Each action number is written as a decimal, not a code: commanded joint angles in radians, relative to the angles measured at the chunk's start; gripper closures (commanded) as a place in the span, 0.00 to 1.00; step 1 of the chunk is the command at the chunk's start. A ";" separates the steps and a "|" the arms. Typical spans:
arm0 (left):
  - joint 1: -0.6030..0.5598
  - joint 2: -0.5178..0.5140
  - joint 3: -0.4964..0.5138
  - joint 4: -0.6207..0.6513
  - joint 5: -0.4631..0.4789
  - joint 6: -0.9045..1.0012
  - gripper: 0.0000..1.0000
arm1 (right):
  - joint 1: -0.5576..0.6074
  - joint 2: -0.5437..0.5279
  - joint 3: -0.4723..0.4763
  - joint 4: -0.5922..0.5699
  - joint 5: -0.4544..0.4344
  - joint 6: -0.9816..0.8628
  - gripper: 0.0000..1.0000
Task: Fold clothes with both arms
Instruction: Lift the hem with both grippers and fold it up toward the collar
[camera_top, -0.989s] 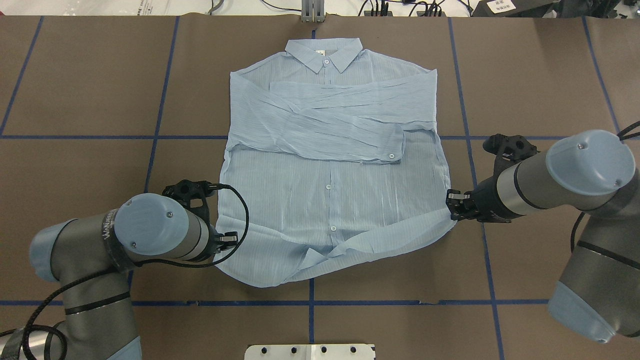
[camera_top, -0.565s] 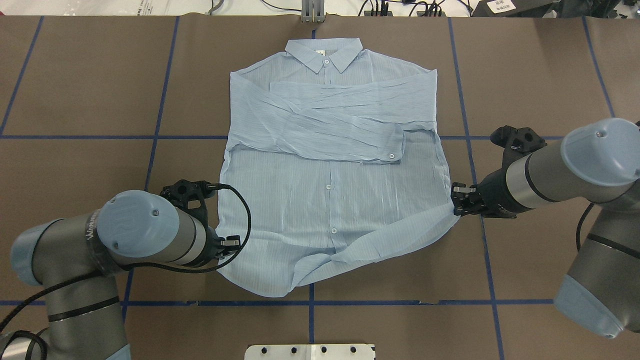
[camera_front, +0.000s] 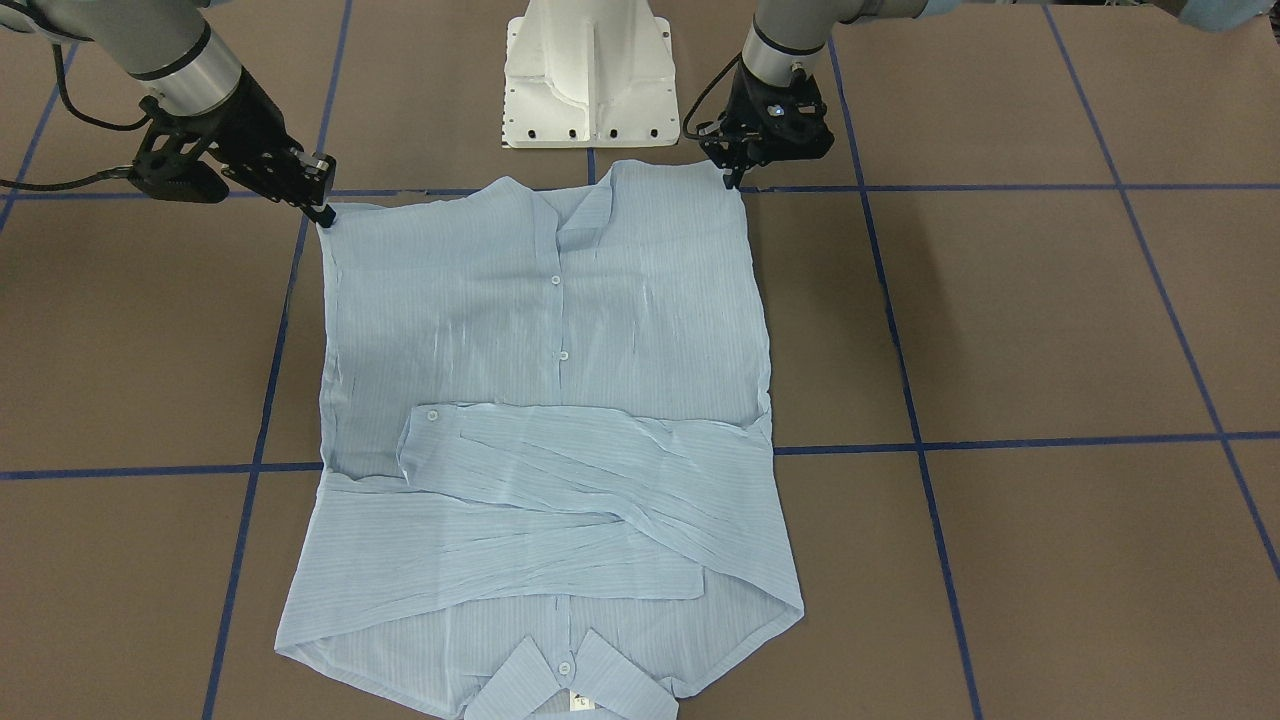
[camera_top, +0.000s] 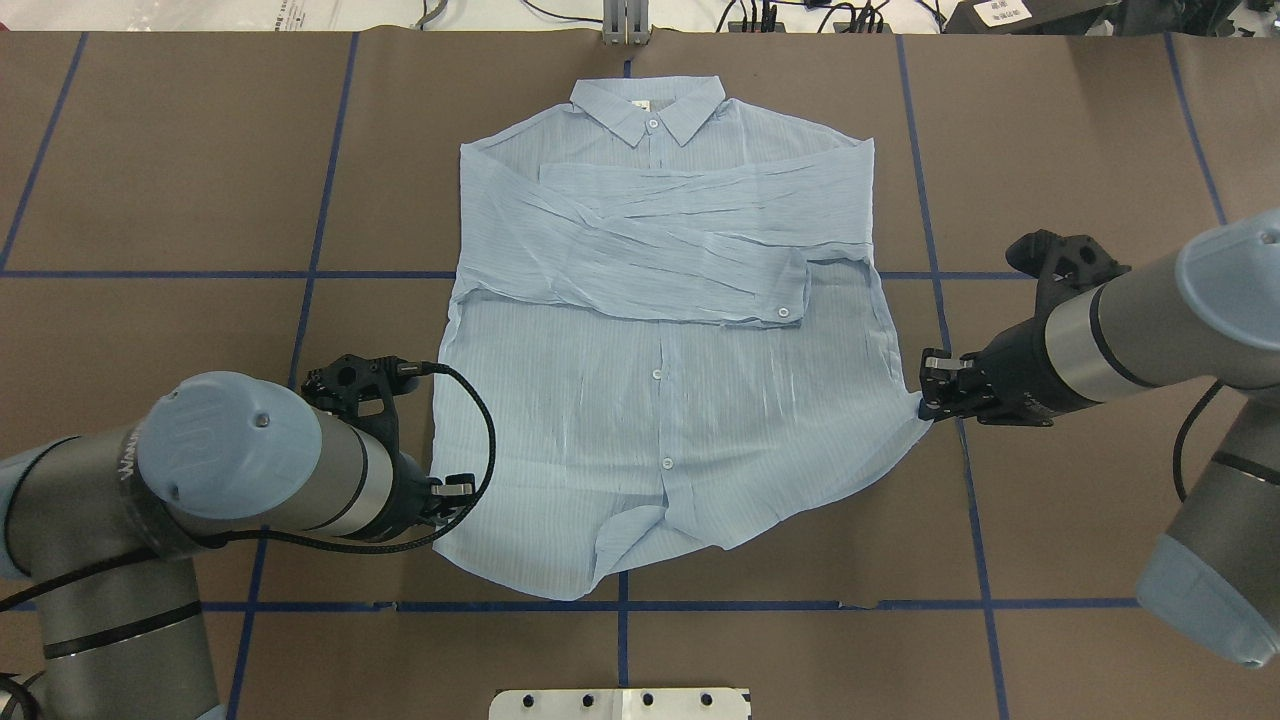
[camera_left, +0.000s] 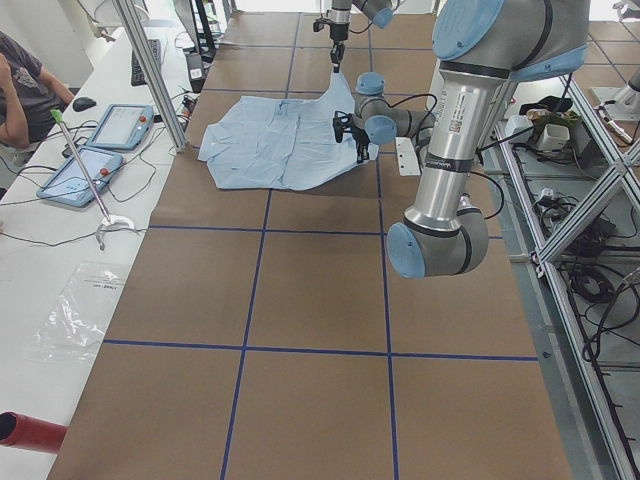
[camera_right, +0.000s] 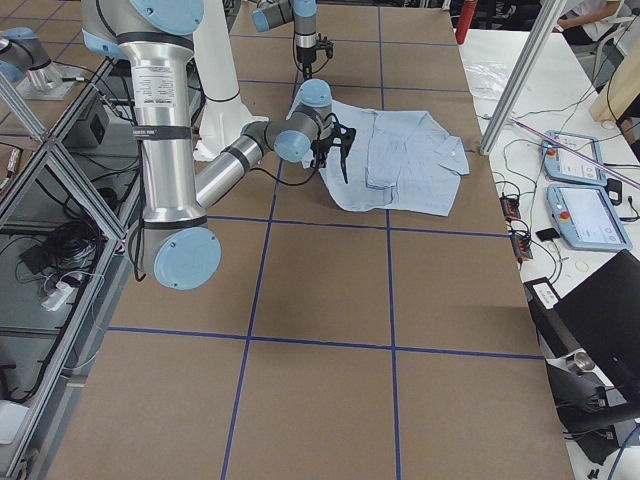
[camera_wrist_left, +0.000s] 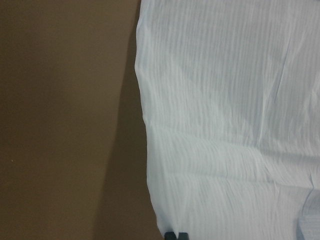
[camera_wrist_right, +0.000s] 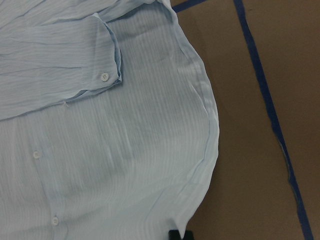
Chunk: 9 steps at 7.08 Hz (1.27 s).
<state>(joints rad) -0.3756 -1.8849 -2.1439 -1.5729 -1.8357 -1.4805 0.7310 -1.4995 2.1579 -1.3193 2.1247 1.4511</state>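
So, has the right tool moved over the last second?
Yes. The right tool has moved upward, lifting the shirt edge with it.

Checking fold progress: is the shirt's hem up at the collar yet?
No, the hem lies at the opposite end, far from the collar.

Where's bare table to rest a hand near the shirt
Bare table flanks the shirt on both sides at its collar end. Crowded: the hem corners, at the left pincer and right pincer, and the narrow strip toward the white base.
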 joint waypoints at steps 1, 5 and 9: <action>-0.014 0.009 -0.031 0.001 -0.007 0.003 1.00 | 0.074 0.011 -0.003 0.000 0.061 0.000 1.00; -0.288 -0.193 0.163 -0.027 -0.106 0.031 1.00 | 0.175 0.230 -0.211 -0.012 0.060 -0.001 1.00; -0.434 -0.351 0.626 -0.324 -0.108 0.112 1.00 | 0.261 0.445 -0.556 -0.005 0.060 -0.079 1.00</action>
<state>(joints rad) -0.7712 -2.1737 -1.6613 -1.8212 -1.9434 -1.3857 0.9780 -1.1194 1.7157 -1.3248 2.1845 1.4081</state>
